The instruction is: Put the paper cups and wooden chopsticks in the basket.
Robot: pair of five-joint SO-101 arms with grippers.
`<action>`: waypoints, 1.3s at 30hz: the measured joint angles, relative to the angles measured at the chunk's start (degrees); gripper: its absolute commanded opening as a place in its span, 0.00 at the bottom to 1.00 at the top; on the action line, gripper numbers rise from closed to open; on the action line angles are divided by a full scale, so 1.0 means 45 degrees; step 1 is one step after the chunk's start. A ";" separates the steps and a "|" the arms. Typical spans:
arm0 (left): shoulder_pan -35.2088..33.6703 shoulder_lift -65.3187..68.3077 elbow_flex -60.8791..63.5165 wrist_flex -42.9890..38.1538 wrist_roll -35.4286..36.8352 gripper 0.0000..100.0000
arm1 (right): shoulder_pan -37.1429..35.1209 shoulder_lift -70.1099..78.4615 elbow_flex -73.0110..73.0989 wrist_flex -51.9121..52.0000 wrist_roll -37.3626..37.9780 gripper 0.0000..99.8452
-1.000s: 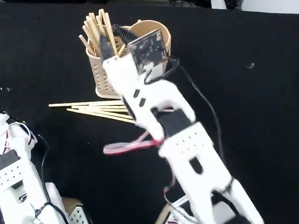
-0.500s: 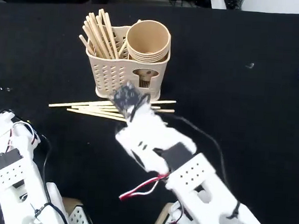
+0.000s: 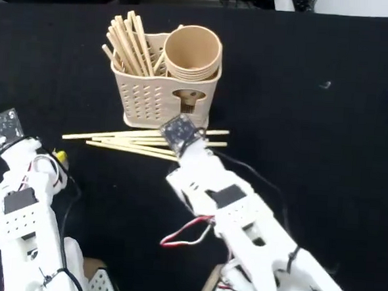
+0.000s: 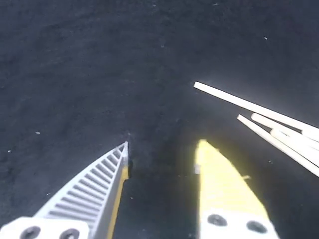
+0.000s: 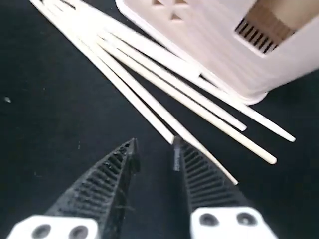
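1. We log one basket (image 3: 151, 98), far centre on the black table (image 3: 324, 167).
2. Its right compartment holds nested paper cups (image 3: 193, 52), upright.
3. Its left compartment holds wooden chopsticks (image 3: 126, 41), leaning.
4. We note loose chopsticks (image 3: 125, 141) flat on the table, just near of the basket.
5. The right gripper (image 5: 154, 145) is slightly parted and empty, over their right ends.
6. The left gripper (image 4: 163, 147) is spread and empty, near their left ends.

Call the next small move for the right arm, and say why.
Probably ease the right gripper forward and down until its open jaws straddle the nearest loose chopsticks, then close. Its tips sit just short of their near ends. Several lie on the table in front of the basket, and the cups are already stacked inside it.
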 measured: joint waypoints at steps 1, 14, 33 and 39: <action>0.0039 0.0000 0.0000 0.0000 0.0000 0.21 | -0.0020 0.0371 -0.0039 -0.0020 0.0117 0.21; 0.0039 0.0000 0.0000 -0.0254 0.0000 0.21 | -0.0527 0.4689 -0.2579 -0.0137 0.1504 0.19; 0.0039 0.0000 0.0000 -0.0254 0.0000 0.21 | 0.0215 0.5490 -0.2989 -0.0234 0.3966 0.19; 0.0039 0.0000 0.0000 -0.0254 0.0000 0.21 | 0.0215 0.5665 -0.3282 0.0195 0.4513 0.12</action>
